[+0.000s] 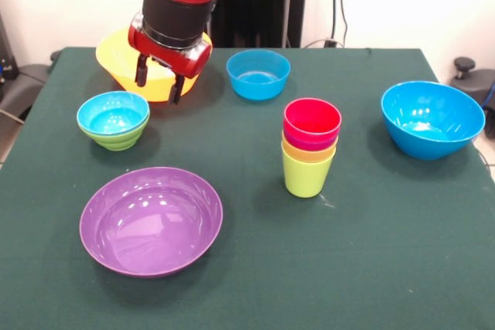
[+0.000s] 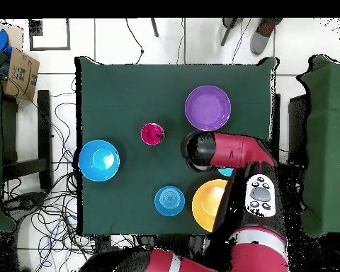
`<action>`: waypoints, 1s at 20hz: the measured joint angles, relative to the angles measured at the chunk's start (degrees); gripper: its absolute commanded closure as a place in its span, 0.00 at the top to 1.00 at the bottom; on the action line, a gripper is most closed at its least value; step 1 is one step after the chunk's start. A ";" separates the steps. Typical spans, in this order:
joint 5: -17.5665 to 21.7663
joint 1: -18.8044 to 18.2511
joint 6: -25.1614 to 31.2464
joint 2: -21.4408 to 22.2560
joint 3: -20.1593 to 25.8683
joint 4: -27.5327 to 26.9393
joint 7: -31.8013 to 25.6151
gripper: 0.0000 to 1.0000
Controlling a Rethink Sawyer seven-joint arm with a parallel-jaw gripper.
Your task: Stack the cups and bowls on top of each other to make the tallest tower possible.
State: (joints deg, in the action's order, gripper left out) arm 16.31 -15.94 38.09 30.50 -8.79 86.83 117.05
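The tower stands at the table's middle: a lime green cup lowest, then yellow, magenta and red cups nested in it. From overhead it shows as a red disc. My gripper is open and empty. It hangs in front of the large yellow-orange bowl, above and behind a small blue bowl nested in the small green bowl. The wide purple bowl, the other small blue bowl and the large blue bowl stand apart from one another. In the overhead view the arm hides the gripper.
In the overhead view, the purple bowl, large blue bowl, small blue bowl and yellow-orange bowl ring the tower. The green table ends close behind the yellow-orange bowl. Cables lie on the floor around it.
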 measured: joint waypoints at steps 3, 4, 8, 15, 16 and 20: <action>-0.01 0.28 0.17 0.30 0.00 0.67 0.00 1.00; -0.11 0.52 0.35 0.62 0.00 1.16 0.00 1.00; -0.15 1.20 0.54 1.33 -0.02 1.95 0.00 1.00; -0.15 1.33 0.52 1.17 -0.02 2.02 0.00 1.00; -0.15 1.24 0.52 1.05 -0.02 2.02 0.00 1.00; -0.14 0.49 0.52 0.28 -0.01 2.02 0.00 1.00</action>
State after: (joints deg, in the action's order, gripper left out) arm 16.17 -15.45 38.62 30.78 -8.80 88.85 117.05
